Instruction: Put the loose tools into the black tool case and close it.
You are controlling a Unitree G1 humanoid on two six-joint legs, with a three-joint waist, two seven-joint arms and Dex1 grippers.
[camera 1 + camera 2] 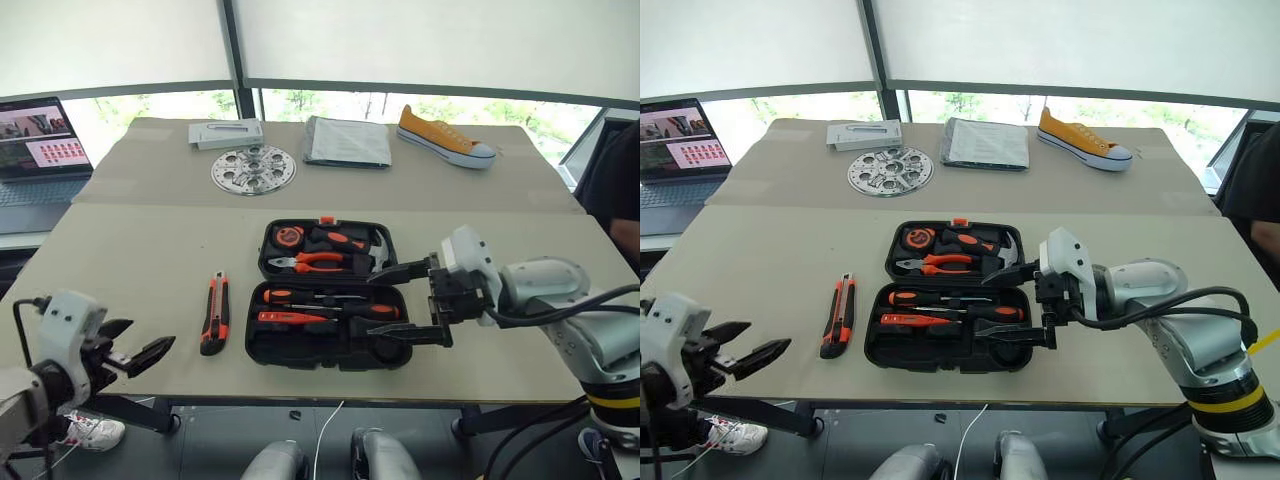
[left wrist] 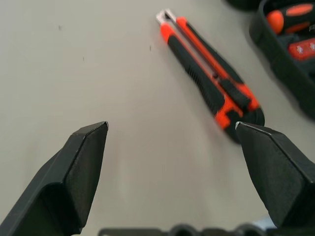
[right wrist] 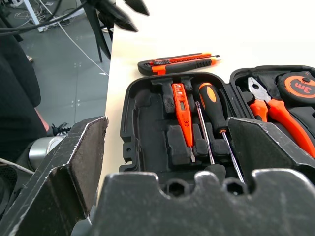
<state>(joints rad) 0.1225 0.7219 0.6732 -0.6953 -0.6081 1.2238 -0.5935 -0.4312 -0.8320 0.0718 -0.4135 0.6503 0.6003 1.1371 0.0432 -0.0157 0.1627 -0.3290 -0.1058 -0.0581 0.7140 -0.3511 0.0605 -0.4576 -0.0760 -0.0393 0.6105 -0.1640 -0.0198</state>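
Left wrist view: left gripper [image 2: 171, 135] open and empty, utility knife [image 2: 209, 81] beyond its jaws; closing crooked could push it aside.

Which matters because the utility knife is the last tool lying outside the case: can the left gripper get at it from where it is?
Probably yes. The left gripper is open, and only bare table separates it from the utility knife, which lies beside the black tool case.
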